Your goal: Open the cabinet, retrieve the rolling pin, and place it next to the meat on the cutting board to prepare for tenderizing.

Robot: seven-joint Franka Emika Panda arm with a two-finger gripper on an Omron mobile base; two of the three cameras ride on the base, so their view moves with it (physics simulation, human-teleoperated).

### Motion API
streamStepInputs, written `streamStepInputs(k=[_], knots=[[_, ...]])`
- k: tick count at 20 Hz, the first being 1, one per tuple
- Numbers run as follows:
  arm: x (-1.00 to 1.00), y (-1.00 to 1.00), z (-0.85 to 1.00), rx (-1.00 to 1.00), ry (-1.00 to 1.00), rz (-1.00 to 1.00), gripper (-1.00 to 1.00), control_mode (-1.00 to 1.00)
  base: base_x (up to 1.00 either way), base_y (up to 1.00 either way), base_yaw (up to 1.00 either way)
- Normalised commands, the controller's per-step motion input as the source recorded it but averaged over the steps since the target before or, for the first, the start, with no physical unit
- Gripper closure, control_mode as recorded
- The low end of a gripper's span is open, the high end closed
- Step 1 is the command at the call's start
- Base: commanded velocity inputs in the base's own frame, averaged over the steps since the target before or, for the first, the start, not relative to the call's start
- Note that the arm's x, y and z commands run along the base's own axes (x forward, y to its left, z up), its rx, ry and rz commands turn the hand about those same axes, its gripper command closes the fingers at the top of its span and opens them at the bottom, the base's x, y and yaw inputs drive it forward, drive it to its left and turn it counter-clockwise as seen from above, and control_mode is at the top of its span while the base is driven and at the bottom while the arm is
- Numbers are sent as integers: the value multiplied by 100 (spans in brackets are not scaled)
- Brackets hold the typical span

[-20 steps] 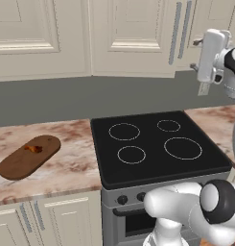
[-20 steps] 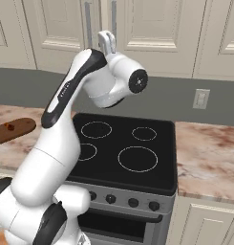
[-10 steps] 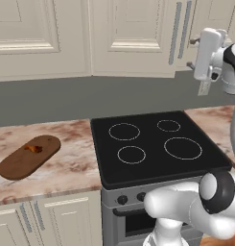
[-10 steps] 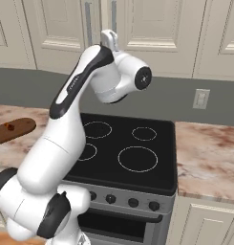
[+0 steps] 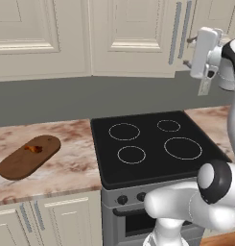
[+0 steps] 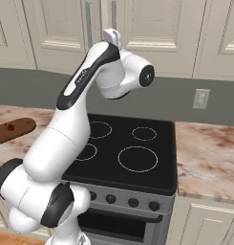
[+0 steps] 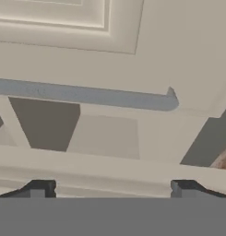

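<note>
Although the claw (image 5: pixel 187 52) is raised to the cabinet (image 5: pixel 138 36), level with the lower end of a grey bar handle (image 5: pixel 186 29), a door is only ajar, so opening appears unfinished. Seen from the hand, the handle (image 7: pixel 86 94) runs across just ahead of the two fingertips (image 7: pixel 38 188), which stand wide apart with nothing between them. No rolling pin can be seen yet. Left of the stove (image 5: pixel 152 144), the meat (image 5: pixel 33 148) sits on the cutting board (image 5: pixel 23 161) on the tabletop (image 5: pixel 66 168). Retrieval and placement remain.
</note>
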Motion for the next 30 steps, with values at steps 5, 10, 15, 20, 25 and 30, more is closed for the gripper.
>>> streamStepInputs(k=[5,10,15,20,25,30], knots=[[22,0,0,2,0,4,-100,-100,0,0,0],[21,0,0,2,0,4,-100,-100,0,0,0],[22,0,0,2,0,5,-100,-100,0,0,0],[24,0,0,2,1,5,-100,-100,0,0,0],[16,0,0,2,2,7,-100,-100,0,0,0],[-1,17,0,0,0,13,-100,-100,0,0,0]])
